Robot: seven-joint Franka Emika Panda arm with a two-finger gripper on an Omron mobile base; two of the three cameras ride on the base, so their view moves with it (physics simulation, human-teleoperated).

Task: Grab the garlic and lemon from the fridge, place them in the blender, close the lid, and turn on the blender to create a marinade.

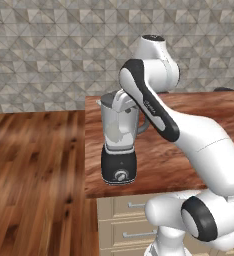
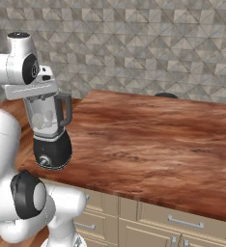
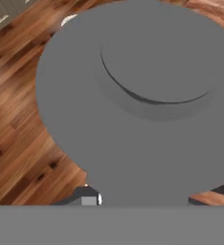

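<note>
The wooden surface (image 2: 148,140) carries the blender (image 1: 119,145) at its corner, at about 9 o'clock in the right base view. The lid (image 3: 138,100) sits on the jar's top, directly under the end effector (image 1: 120,102); whether its fingers are apart or together cannot be told. Inside the jar lies a pale lump, apparently the garlic (image 1: 112,131).

left base view: from behind, looks down at blender (image 1: 119,142); right base view: same blender, other side, counter (image 2: 153,140) too; hand view: very close above lid (image 3: 142,95)
</note>
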